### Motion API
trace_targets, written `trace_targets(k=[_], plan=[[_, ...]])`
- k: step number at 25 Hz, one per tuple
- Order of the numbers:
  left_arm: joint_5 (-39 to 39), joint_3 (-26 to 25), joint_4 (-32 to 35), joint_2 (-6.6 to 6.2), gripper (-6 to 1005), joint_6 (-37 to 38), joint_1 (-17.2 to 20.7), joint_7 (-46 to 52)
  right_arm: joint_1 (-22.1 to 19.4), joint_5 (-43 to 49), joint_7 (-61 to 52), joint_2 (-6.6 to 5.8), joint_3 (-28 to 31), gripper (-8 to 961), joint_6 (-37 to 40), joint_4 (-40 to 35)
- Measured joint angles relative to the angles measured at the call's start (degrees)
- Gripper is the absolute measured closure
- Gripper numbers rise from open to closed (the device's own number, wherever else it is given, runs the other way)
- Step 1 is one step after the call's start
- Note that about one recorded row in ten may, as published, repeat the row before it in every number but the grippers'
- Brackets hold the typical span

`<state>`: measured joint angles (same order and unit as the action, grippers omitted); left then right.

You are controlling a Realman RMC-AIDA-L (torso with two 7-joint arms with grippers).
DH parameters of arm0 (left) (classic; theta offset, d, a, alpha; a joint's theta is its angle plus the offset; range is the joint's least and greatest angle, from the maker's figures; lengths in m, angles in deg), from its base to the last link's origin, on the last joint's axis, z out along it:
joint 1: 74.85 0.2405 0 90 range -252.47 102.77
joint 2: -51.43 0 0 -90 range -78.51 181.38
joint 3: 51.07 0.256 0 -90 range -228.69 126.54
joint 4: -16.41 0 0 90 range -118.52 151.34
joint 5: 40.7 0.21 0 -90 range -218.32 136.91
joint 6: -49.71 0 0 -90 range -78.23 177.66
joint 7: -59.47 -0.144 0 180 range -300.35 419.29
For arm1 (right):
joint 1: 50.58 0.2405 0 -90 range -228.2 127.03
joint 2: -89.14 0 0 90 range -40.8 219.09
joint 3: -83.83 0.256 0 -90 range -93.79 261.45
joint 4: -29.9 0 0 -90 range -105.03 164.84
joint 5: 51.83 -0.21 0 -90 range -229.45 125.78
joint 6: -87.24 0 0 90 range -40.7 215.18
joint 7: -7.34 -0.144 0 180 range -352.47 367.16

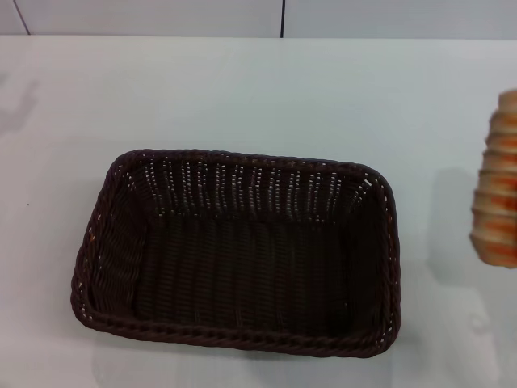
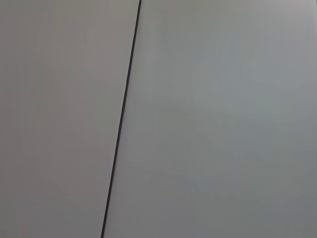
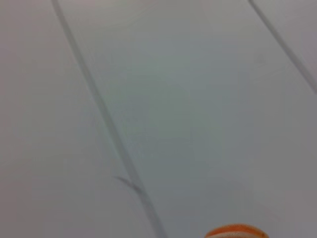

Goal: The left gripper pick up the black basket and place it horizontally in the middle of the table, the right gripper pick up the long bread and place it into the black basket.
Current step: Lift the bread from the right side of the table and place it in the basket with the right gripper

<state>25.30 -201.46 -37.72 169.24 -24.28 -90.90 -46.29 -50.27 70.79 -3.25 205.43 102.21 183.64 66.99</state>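
The black basket (image 1: 234, 250) lies on the white table (image 1: 242, 89), long side across, in the middle of the head view, and it is empty. The long bread (image 1: 498, 182), tan with orange stripes, shows at the right edge of the head view, cut off by the frame. A soft shadow (image 1: 452, 218) lies on the table to its left, apart from it. An orange end of the bread (image 3: 237, 231) shows at the edge of the right wrist view. Neither gripper shows in any view.
A white wall with a dark vertical seam (image 1: 283, 18) runs behind the table's far edge. The left wrist view shows only pale panels with one dark seam (image 2: 121, 124). The right wrist view shows pale panels with grey seams (image 3: 99, 109).
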Motion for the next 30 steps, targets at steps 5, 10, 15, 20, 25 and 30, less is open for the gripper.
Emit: trace_targets(k=[5, 10, 15, 20, 25, 30], plan=[[0.01, 0.00, -0.53, 0.07, 426, -0.07, 0.11, 0.11, 2.81, 7.89, 0.02, 0.41, -0.34, 563, -0.92, 2.39], [-0.03, 0.01, -0.74, 0.13, 426, -0.16, 0.15, 0.15, 8.42, 10.57, -0.02, 1.08, -1.83, 562, -9.64, 2.60], [-0.43, 0.02, -0.79, 0.14, 426, -0.52, 0.20, 0.17, 13.83, 11.13, -0.20, 0.02, -2.58, 560, -21.77, 5.50], [-0.76, 0.01, -0.80, 0.07, 426, -0.62, 0.55, 0.20, 15.25, 12.85, -0.35, -0.83, -2.37, 532, -25.43, 7.36], [-0.91, 0.02, -0.80, 0.06, 426, -0.63, 0.71, 0.21, 14.68, 12.93, -0.34, -0.90, -2.08, 396, -24.76, 7.32], [-1.35, 0.00, -0.50, 0.08, 426, -0.89, 0.94, 0.21, 7.93, 12.38, 0.33, -1.41, 4.71, 183, -16.53, 5.02]])
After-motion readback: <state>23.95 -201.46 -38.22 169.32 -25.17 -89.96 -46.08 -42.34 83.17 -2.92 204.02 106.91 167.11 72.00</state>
